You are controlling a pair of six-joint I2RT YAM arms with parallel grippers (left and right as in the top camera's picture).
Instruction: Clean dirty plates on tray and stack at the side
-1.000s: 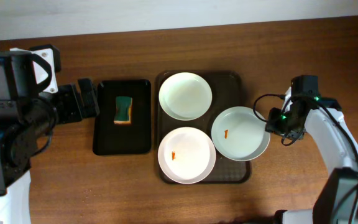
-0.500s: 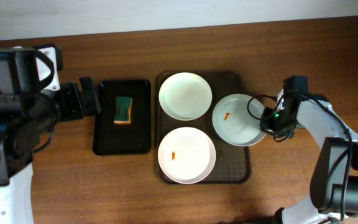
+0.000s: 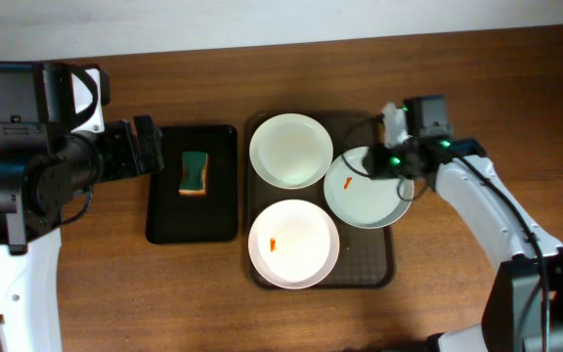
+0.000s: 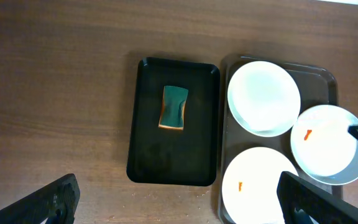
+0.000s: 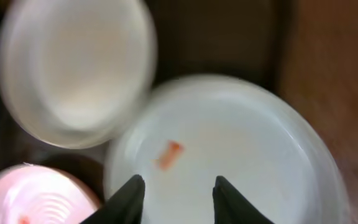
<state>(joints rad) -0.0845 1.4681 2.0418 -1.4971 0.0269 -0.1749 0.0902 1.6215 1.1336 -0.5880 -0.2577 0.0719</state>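
The dark brown tray point(image 3: 379, 264) holds three white plates. The far-left plate point(image 3: 291, 150) looks clean. The near plate point(image 3: 293, 243) and the right plate point(image 3: 365, 191) each carry an orange smear. My right gripper point(image 3: 384, 162) hovers over the right plate's far right rim, open and empty. In the right wrist view its fingers point(image 5: 131, 198) frame the right plate point(image 5: 241, 149) just below the smear point(image 5: 169, 154). My left gripper point(image 3: 145, 147) is open and empty, left of the black tray; in its wrist view point(image 4: 179, 199) it sits high above the table.
A smaller black tray point(image 3: 193, 220) lies left of the brown tray, with a green and yellow sponge point(image 3: 194, 172) on it. Bare wooden table lies right of the brown tray. The right plate overhangs the tray's right rim slightly.
My right gripper has moved from the right plate's right edge up and left over its far rim. The right plate has shifted left, further onto the tray. The left arm sank slightly.
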